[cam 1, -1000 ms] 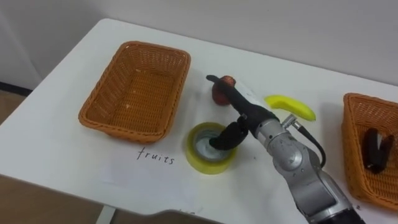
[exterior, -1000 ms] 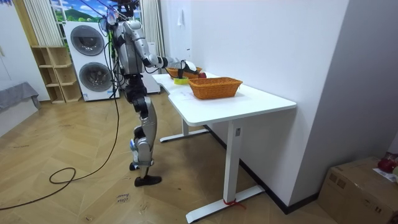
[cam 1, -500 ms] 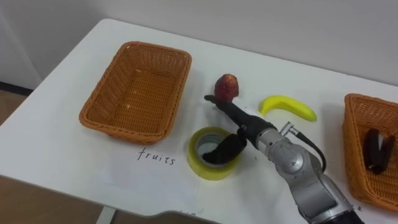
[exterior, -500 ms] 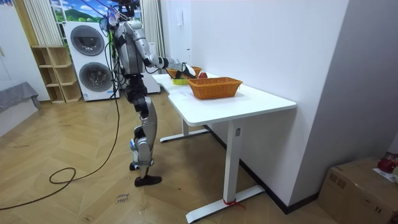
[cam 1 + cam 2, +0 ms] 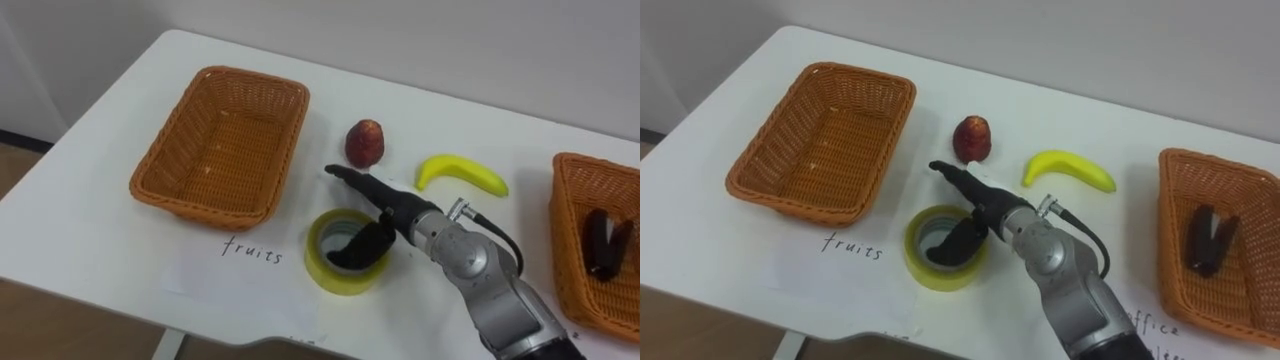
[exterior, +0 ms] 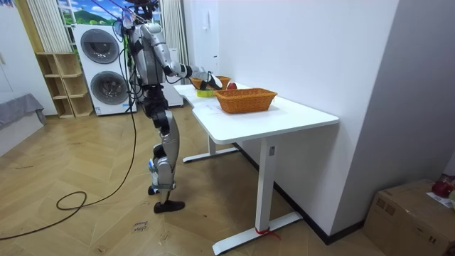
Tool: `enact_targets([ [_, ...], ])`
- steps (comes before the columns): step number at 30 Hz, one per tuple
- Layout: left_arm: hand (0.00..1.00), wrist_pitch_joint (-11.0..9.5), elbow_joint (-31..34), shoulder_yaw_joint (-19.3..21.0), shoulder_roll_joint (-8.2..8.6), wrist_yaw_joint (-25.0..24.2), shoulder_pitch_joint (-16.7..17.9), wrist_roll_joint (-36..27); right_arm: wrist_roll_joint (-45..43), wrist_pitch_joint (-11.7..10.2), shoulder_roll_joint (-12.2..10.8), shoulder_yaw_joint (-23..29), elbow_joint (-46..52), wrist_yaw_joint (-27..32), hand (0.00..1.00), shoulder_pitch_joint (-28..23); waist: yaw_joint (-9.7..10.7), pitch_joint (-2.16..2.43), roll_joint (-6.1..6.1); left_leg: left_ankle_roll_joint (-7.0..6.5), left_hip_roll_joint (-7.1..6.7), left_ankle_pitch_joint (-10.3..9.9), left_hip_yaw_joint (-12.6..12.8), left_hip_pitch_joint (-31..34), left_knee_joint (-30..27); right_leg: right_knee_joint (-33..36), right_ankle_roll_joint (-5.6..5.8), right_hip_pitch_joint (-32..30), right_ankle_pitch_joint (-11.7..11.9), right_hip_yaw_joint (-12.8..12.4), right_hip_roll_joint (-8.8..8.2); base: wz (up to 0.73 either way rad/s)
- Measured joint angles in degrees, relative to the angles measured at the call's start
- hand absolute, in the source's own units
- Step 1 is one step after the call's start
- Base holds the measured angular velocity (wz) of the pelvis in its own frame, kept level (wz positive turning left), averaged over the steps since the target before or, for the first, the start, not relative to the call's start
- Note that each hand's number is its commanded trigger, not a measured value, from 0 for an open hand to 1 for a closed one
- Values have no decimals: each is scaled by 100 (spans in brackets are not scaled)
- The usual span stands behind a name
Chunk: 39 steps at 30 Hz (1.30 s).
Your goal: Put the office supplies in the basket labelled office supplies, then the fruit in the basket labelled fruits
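The yellow tape roll (image 5: 325, 268) is seen flat on the table, the right hand's thumb in its core, the fingers held straight beyond it; a pinch cannot be told. A firm wall grip is likely needed before lifting toward the office basket (image 5: 565, 262).

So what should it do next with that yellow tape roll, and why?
Probably close the right hand on the tape roll's rim: its fingers straddle it, the thumb inside the hole, not yet pinching. It belongs in the office basket.

robot hand (image 5: 398, 210) partly inside tape roll (image 5: 318, 262), basket (image 5: 572, 262) cut off
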<state>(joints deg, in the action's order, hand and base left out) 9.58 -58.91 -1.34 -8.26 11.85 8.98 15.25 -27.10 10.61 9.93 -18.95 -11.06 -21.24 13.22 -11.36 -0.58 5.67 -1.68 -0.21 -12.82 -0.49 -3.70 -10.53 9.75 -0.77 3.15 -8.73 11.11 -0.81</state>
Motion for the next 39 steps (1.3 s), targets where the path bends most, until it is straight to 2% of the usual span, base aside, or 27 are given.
enact_targets([
  [18, 0, 11, -83, -2, -95, 39, -20, -1, -269, 72, 6, 15, -6, 109, 100, 207, -3, -9, 21, 0, 1, 0, 10, -9, 3, -3, 1, 1, 0, -13, 1, 0],
  [35, 0, 10, -96, -5, -99, 49, -58, -2, -213, 79, 9, 14, -6, 30, 100, 205, 6, -14, 13, 0, 3, 0, 35, -22, 15, -1, 1, 1, 1, -15, 6, 0],
  [39, 0, 7, -93, -20, -90, 46, -64, -2, -162, 72, 9, 28, -2, 44, 100, 205, 20, -28, -8, 0, 6, 0, 36, -21, 26, -4, 1, -1, 1, -11, 10, 0],
])
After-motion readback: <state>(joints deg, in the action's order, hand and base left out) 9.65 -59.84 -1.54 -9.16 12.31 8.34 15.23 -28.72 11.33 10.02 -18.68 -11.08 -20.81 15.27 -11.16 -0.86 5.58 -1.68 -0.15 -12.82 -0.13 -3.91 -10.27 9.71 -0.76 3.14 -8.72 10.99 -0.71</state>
